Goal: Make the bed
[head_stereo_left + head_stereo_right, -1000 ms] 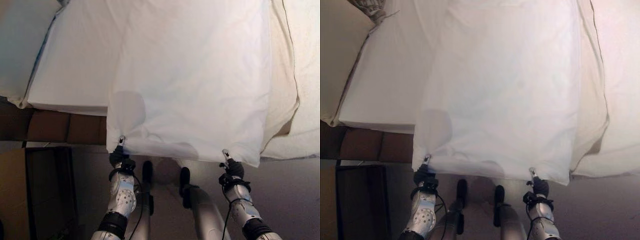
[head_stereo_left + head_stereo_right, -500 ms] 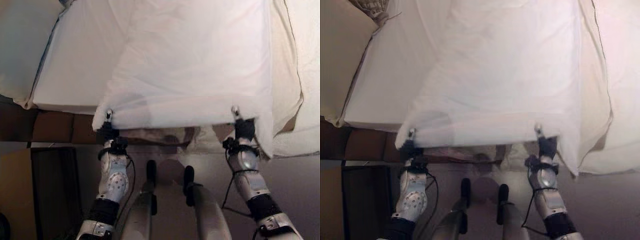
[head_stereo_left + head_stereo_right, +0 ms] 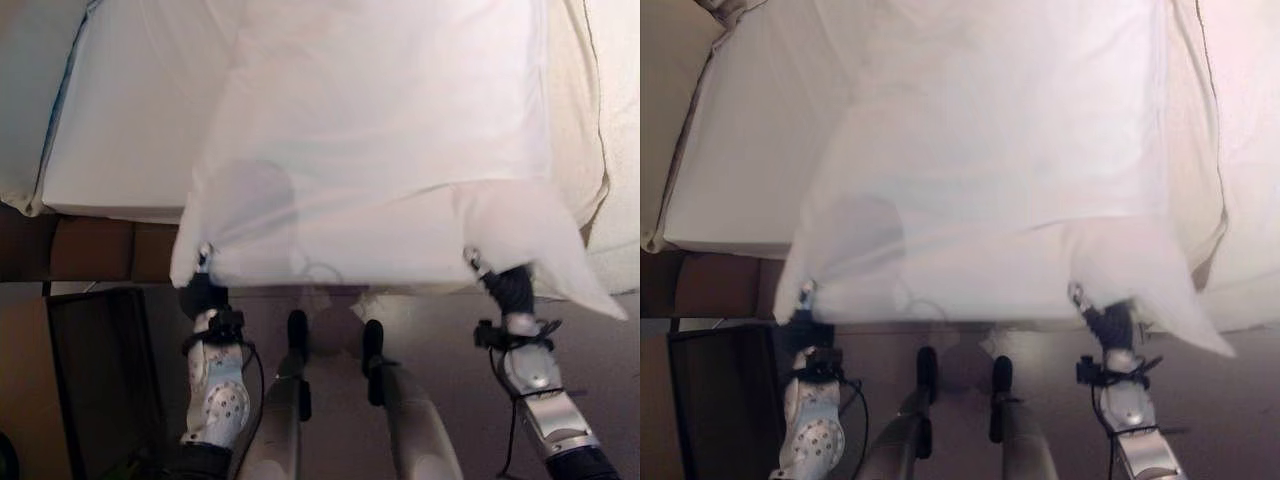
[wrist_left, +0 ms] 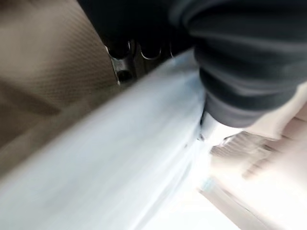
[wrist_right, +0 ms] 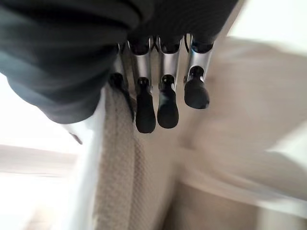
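A white sheet [image 3: 380,150] spreads over the bed's mattress [image 3: 110,150], and its near edge hangs billowed past the bed's foot. My left hand [image 3: 203,292] is shut on the sheet's near left corner. My right hand [image 3: 512,290] is shut on the near right part of the edge, and a loose flap [image 3: 560,250] of sheet sticks out to the right of it. In the left wrist view the cloth [image 4: 120,163] runs under the hand. In the right wrist view curled fingers [image 5: 158,105] lie beside the cloth's edge [image 5: 91,158].
A brown bed base [image 3: 90,250] shows below the mattress on the left, with an open box on the floor in front of it. A cream cover [image 3: 610,90] lies along the bed's right side. A pale pillow [image 3: 25,90] sits at the far left.
Both hands rose with the sheet's near edge and spread apart, then came down a little. The edge now billows, and a flap has swung out to the right.
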